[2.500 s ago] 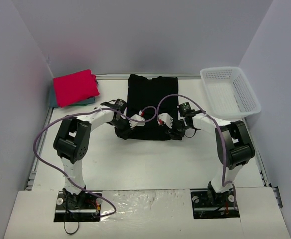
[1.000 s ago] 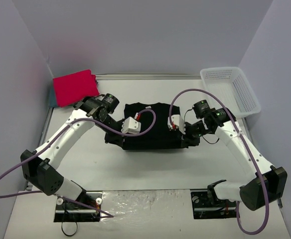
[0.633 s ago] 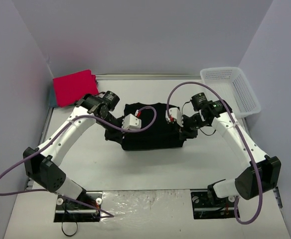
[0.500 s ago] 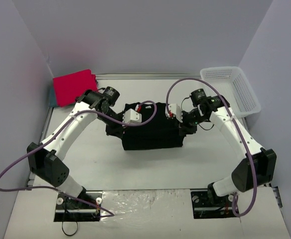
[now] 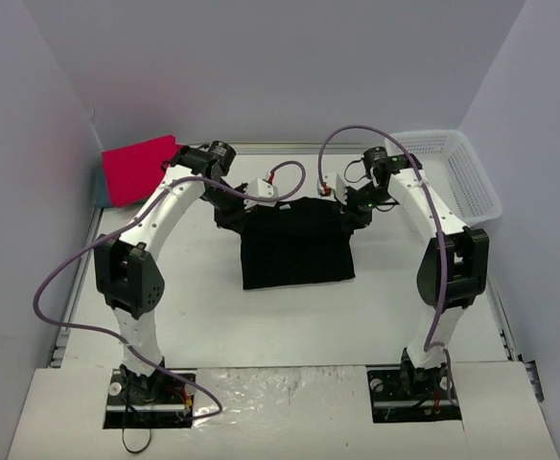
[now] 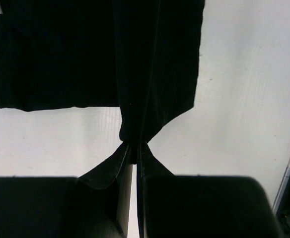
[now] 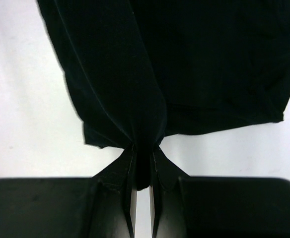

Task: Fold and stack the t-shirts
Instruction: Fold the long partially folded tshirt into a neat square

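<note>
Mid-frame on the bench [image 5: 290,321], the black t-shirt [image 5: 295,247] is pinched at its upper corners by the closed left hand [image 6: 133,151] and closed right hand [image 7: 144,151]; either thin pinch may slip, skewing the fold.

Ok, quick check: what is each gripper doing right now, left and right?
Left gripper: shut, pinching a bunched edge of the black t-shirt.
Right gripper: shut, pinching another edge of the same shirt.

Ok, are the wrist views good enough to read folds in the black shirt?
Left wrist: black shirt is near-solid dark, only faint creases, fingers blurred. Right wrist: similar, creases slightly clearer. Top external: sharp, evenly lit, glare on the table near edge.
</note>
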You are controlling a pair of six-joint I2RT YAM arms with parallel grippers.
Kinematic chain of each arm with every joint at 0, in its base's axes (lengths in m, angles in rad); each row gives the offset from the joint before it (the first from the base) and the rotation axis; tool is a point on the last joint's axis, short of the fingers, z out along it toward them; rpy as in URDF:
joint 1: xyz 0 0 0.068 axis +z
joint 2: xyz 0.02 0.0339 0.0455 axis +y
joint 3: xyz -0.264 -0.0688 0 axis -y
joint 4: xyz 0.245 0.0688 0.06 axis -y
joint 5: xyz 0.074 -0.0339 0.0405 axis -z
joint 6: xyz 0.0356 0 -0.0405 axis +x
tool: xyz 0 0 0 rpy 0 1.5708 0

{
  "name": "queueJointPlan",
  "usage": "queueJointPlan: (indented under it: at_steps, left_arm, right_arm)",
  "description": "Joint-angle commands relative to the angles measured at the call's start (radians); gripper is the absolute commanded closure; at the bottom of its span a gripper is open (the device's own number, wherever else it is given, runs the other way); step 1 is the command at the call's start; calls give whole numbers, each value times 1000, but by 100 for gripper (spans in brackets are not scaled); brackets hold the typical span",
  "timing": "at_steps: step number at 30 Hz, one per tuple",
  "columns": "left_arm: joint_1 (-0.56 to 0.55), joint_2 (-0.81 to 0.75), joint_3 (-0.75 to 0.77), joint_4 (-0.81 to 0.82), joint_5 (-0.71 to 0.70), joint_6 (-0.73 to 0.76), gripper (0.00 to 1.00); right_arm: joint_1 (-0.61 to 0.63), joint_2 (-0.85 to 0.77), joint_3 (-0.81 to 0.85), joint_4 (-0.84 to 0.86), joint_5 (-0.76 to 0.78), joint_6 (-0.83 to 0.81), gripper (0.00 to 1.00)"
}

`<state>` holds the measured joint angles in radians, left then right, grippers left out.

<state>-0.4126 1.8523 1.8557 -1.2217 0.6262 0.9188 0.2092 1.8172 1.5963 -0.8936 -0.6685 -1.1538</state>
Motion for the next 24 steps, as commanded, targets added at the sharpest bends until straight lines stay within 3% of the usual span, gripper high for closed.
queueJointPlan:
  at_steps: [1, 9, 11, 13, 14, 15, 21, 24]
  left_arm:
    - [29, 85, 105, -41, -14, 49, 98]
    - [81, 307, 333, -52, -34, 65, 98]
    - [89, 366, 375, -52, -43, 63, 98]
    - [97, 416, 431, -44, -48, 63, 79]
    - [97, 430, 453, -45, -59, 72, 65]
    - [97, 442, 480, -29, -66, 60, 58]
    - [95, 368, 484, 131, -138, -98, 50]
    - [86, 264, 430, 184, -167, -185, 48]
  right_arm:
    - [-28, 89, 92, -30, -5, -49, 100]
    - [-57, 414, 412, -30, -32, -58, 100]
    - [-59, 519, 500, -27, -46, -32, 88]
    - [-62, 612, 634, -25, -55, -1, 68]
    - [-62, 635, 674, -10, -60, 41, 60]
    - [-62, 654, 703, -2, -60, 58, 58]
    - [-57, 598, 651, 133, -25, 155, 45]
    - [-53, 448, 529, 162, -16, 163, 43]
